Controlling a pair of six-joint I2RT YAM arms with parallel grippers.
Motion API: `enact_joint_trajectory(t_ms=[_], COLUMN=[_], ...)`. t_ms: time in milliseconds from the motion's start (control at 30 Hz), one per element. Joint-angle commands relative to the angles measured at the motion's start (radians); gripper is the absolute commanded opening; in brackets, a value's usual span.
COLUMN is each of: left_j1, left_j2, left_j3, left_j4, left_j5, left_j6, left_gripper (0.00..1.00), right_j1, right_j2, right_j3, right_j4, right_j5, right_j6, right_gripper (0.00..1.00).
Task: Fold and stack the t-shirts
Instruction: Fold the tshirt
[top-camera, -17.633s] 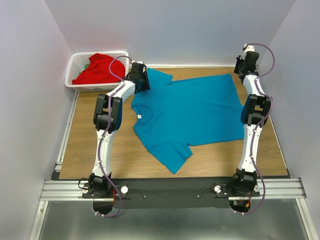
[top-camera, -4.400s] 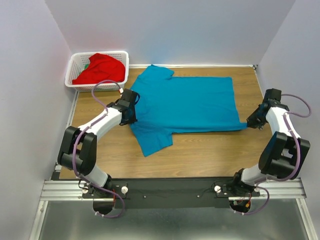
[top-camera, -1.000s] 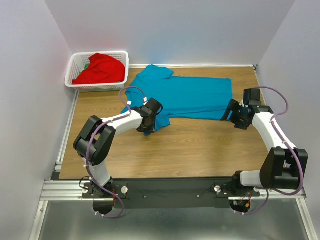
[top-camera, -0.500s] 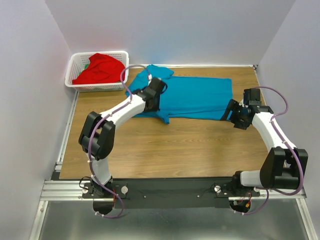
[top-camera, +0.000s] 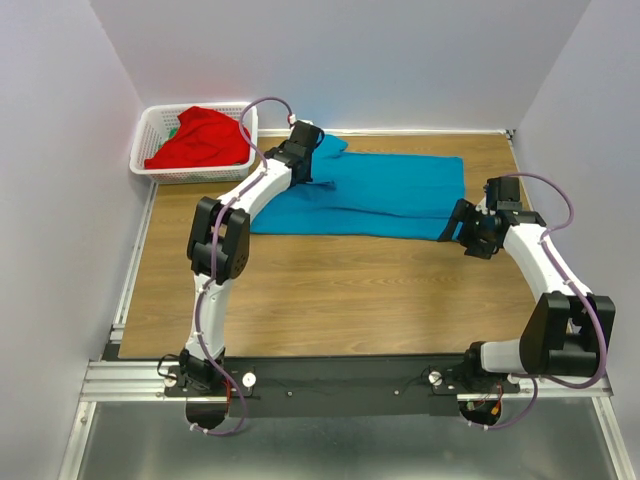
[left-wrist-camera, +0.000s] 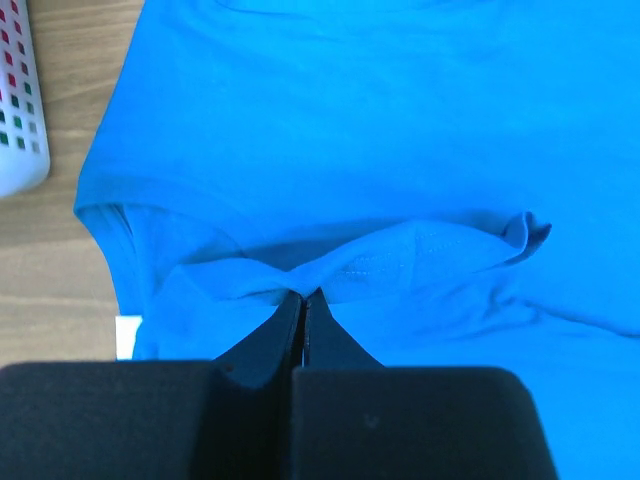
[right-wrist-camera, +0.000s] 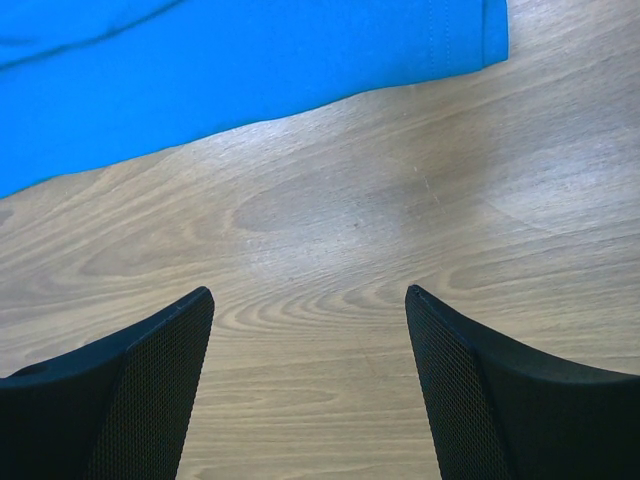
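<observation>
The teal-blue t-shirt (top-camera: 380, 195) lies flat across the far half of the table, doubled over into a long band. My left gripper (top-camera: 310, 150) reaches over its far left end, near the sleeve. In the left wrist view this gripper (left-wrist-camera: 303, 293) is shut on a pinched ridge of the teal t-shirt (left-wrist-camera: 400, 120). My right gripper (top-camera: 458, 226) hovers by the shirt's near right corner. Its fingers stand wide open over bare wood (right-wrist-camera: 308, 292), and the shirt's hem (right-wrist-camera: 300, 60) is just beyond them. The red t-shirt (top-camera: 200, 135) is bunched in the basket.
The white lattice basket (top-camera: 150, 165) stands at the far left corner, close to my left gripper; its wall (left-wrist-camera: 20, 110) shows in the left wrist view. Grey walls close in the table on three sides. Bare wood (top-camera: 350, 290) spreads between the shirt and the arm bases.
My left gripper closed on the teal shirt's near left part and carried it toward the far edge, folding the shirt into a narrower band. The right arm moved and opened its gripper.
</observation>
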Motion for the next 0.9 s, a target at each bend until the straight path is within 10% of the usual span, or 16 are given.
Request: enact_joint_trajectory(t_ms=[0,667,867], left_j1=[0.025,0.062,0.070], left_j2=[0.032,0.060,0.029], left_j3=[0.057,0.065,0.032], left_j4=[0.057,0.177,0.129], left_j5=[-0.006,0.015,-0.014], left_j6=[0.027,0.052,0.026], left_gripper=[0.02,0.11,0.60], right_j1=[-0.001,-0.001,-0.001], right_j2=[0.017,0.302,0.336], right_j3=[0.002,0.253,0.260], right_j4=[0.005,0.080,0.096], right_j5=[-0.036,0.021,0.059], right_j6=[-0.018,0.036,0.045], right_gripper=[0.84,0.76,0.76])
